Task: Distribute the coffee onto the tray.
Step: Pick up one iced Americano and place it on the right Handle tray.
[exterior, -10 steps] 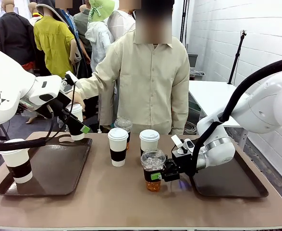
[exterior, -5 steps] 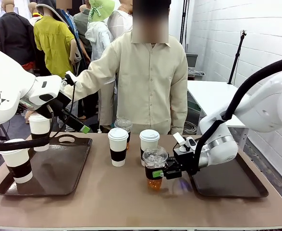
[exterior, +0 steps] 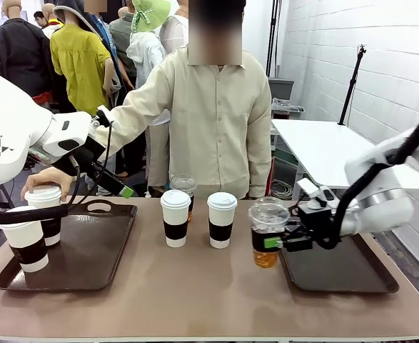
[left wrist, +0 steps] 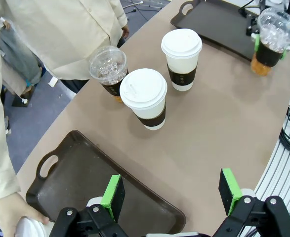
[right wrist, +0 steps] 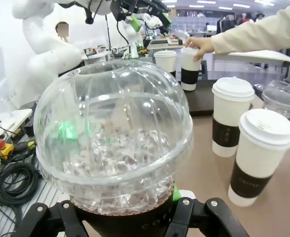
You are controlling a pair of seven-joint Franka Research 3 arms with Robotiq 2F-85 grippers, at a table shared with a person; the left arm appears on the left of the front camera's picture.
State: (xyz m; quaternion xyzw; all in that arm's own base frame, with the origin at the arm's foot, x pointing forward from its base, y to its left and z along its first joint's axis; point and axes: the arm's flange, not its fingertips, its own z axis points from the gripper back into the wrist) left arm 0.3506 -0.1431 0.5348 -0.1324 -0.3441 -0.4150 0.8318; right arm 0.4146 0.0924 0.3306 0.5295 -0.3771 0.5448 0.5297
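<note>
Cup (exterior: 268,220), dome lid, black sleeve, amber drink, clamped in right gripper (exterior: 271,243); wrist view shows ice; left gripper (left wrist: 172,190) wide open.

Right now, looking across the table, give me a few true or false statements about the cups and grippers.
The right gripper is shut on the dome-lidded amber cup. True.
The left gripper holds a white cup. False: it is open, holding nothing, above the left tray.
Three white cups stand between the trays. False: two white cups and a second dome-lidded cup.
The person's hand is on a sleeved white cup at the left tray. True.
</note>
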